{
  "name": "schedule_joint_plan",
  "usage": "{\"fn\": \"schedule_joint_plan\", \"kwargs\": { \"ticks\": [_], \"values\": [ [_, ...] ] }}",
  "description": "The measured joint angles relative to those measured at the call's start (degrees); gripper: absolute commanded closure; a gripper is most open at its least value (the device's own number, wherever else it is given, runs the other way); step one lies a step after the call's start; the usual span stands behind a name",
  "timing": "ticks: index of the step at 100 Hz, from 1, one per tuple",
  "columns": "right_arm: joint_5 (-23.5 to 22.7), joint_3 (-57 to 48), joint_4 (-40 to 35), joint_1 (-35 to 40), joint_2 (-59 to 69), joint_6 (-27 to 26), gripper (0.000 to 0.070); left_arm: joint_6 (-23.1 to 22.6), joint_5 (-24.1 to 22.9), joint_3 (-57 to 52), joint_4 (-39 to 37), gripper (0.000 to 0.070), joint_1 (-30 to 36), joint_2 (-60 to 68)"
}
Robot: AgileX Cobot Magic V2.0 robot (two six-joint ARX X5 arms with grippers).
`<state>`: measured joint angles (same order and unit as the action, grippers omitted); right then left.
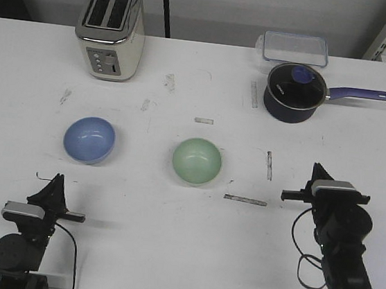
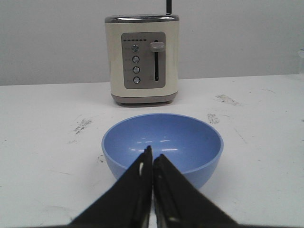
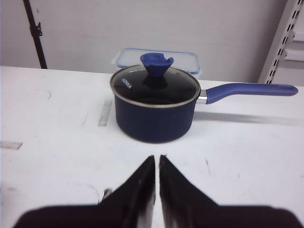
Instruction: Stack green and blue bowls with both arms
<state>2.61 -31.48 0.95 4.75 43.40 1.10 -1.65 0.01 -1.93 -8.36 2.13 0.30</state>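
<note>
Black L gripper point(image 2: 152, 159) & R gripper point(image 3: 157, 164): jaws pressed together, holding nothing.

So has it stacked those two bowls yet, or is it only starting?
Only starting. Nothing looks done: the blue bowl and the green bowl sit apart on the table, both empty. Nothing is in hand: the left gripper and the right gripper are shut and hold nothing. Left to do: pick up one bowl and set it inside the other.
</note>
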Motion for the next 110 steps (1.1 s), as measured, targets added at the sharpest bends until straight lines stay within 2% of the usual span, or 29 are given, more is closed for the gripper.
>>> {"fn": "schedule_joint_plan", "kwargs": {
  "ticks": [24,68,110],
  "values": [
    [0.0,2.8,-5.2,0.0,-9.2,0.0,0.0691,0.0,0.0,0.0,0.0,0.0698,0.0,0.0],
    [0.0,2.8,-5.1,0.0,-19.5,0.0,0.0691,0.0,0.0,0.0,0.0,0.0698,0.0,0.0],
    [0.0,2.8,-4.3,0.0,-23.2,0.0,0.0691,0.0,0.0,0.0,-0.1,0.0698,0.0,0.0]
  ]
}}
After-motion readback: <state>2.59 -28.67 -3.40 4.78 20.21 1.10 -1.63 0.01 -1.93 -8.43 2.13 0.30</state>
